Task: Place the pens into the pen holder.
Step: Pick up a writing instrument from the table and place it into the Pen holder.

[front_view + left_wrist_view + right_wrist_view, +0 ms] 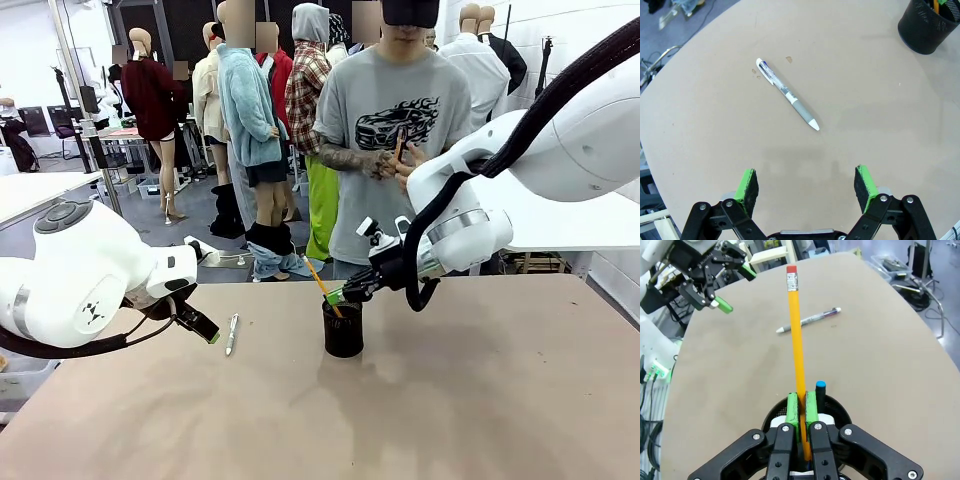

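Right gripper pinches the yellow pencil just above the black mesh pen holder; left gripper stands wide open, the white-silver pen lying ahead of its fingertips.

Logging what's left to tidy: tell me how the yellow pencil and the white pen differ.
Pose: the yellow pencil stands tilted over the pen holder; the white pen lies flat on the table. State: the pencil is clamped in the right end effector; the pen is free. Look: the pencil has a red eraser; the pen is white and grey. Both are slim.
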Tool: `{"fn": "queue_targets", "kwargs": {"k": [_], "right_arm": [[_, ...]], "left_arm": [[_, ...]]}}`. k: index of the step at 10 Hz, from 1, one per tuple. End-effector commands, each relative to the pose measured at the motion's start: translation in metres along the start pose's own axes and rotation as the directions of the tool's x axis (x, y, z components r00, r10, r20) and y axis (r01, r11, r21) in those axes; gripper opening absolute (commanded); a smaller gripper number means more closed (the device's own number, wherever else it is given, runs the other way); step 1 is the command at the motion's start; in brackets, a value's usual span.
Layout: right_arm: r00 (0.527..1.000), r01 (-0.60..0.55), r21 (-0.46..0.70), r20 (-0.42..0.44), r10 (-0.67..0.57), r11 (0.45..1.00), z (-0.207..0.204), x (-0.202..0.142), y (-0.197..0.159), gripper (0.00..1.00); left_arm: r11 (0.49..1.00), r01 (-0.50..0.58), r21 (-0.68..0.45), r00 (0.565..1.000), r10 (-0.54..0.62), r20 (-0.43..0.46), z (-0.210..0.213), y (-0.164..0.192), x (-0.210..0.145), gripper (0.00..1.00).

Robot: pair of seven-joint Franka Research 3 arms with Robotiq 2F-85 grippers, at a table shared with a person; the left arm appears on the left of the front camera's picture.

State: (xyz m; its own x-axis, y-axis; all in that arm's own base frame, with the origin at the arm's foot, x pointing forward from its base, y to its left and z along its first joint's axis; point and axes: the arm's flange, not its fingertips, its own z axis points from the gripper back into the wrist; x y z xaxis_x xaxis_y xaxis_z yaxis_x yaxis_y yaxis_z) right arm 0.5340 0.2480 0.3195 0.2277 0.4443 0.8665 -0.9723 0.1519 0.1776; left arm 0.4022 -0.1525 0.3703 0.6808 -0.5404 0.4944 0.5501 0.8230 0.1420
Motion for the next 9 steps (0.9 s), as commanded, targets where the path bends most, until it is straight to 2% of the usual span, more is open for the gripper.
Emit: {"fn": "queue_targets", "kwargs": {"k": [1,2,4,5,7,9], "right_arm": [[0.999,-0.041,-0.025,-0.017,0.04,0.999,-0.005,-0.003,-0.004,0.0],[0.999,-0.037,-0.027,-0.023,0.037,0.999,-0.005,-0.006,-0.005,0.05],[0.999,-0.032,-0.028,-0.021,0.031,0.999,-0.005,-0.007,-0.005,0.42],[1.0,-0.03,-0.024,-0.009,0.029,0.999,-0.003,-0.006,-0.003,0.48],[0.999,-0.028,-0.037,0.029,0.029,0.999,0.005,0.001,-0.002,0.48],[0.995,-0.059,-0.085,0.073,0.065,0.995,0.032,0.017,0.005,0.48]], "left_arm": [[1.0,-0.005,0.0,1.0,0.005,0.002,0.001,0.002,0.0,1.0],[1.0,-0.005,0.0,1.0,0.005,0.002,0.001,0.002,0.0,1.0],[1.0,-0.005,0.0,1.0,0.005,0.002,0.001,0.002,0.0,1.0],[1.0,-0.005,0.0,1.0,0.005,0.002,0.001,0.002,0.0,1.0],[1.0,-0.005,0.0,1.0,0.005,0.002,0.001,0.002,0.0,1.0],[1.0,-0.005,0.0,1.0,0.005,0.002,0.001,0.002,0.0,1.0]]}}
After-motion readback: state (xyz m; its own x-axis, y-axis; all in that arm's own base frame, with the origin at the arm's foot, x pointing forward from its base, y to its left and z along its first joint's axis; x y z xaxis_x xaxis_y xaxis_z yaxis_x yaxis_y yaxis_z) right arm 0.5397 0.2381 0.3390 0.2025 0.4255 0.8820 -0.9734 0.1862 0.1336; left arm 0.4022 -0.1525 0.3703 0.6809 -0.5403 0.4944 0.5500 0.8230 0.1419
